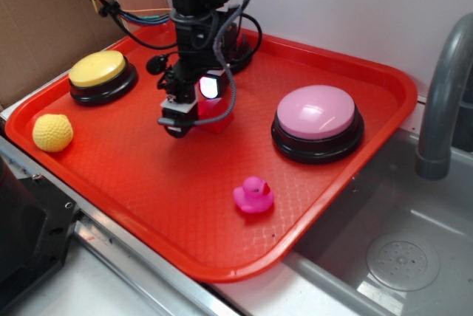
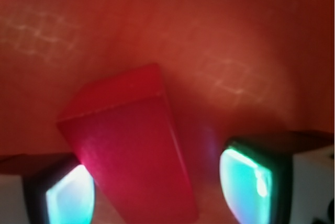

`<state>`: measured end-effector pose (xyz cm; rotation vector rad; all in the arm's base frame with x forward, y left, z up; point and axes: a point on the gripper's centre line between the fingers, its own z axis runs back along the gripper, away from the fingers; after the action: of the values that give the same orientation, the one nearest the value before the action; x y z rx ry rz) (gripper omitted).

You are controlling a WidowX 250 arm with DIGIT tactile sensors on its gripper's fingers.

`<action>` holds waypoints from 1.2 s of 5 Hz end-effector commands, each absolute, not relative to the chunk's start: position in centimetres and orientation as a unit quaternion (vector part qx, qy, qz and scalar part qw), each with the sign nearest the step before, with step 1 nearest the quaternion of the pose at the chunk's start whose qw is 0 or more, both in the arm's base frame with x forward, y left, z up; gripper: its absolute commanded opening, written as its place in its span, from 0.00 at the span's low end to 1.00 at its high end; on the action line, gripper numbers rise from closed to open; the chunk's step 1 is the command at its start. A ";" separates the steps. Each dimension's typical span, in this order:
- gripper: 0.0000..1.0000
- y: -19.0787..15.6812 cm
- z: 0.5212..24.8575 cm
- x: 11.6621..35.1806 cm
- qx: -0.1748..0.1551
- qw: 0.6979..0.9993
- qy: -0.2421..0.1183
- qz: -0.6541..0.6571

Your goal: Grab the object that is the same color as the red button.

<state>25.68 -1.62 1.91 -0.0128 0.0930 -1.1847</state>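
Observation:
The object, a small red wedge-shaped block (image 1: 219,117) (image 2: 133,150), lies on the red tray (image 1: 185,205) near its middle. My gripper (image 1: 194,109) (image 2: 157,192) is lowered over it and stands open, with the block between its fingers. In the wrist view the left pad (image 2: 70,195) sits against the block's side, while the right pad (image 2: 243,182) is a small gap away from it. The red button (image 1: 244,44) stands at the tray's back, mostly hidden behind the arm.
A yellow-topped button (image 1: 98,72) and a yellow dimpled ball (image 1: 52,132) are at the left of the tray. A pink-topped button (image 1: 316,118) is at the right, a pink rubber duck (image 1: 253,196) near the front. A sink and grey faucet (image 1: 443,94) lie beyond the right rim.

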 end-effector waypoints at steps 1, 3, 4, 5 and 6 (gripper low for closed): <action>0.00 -2.8 1.3 23.6 0.002 0.839 0.051 -0.542; 0.00 -4.4 5.7 18.1 0.070 0.892 0.068 -0.441; 0.00 -5.8 10.4 13.4 0.055 0.943 0.036 -0.326; 0.00 -7.2 15.6 8.7 -0.033 0.978 0.000 -0.207; 0.00 -7.8 20.8 6.9 -0.059 0.995 -0.006 -0.084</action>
<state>7.02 -5.14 19.57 -0.1127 0.0089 -0.1774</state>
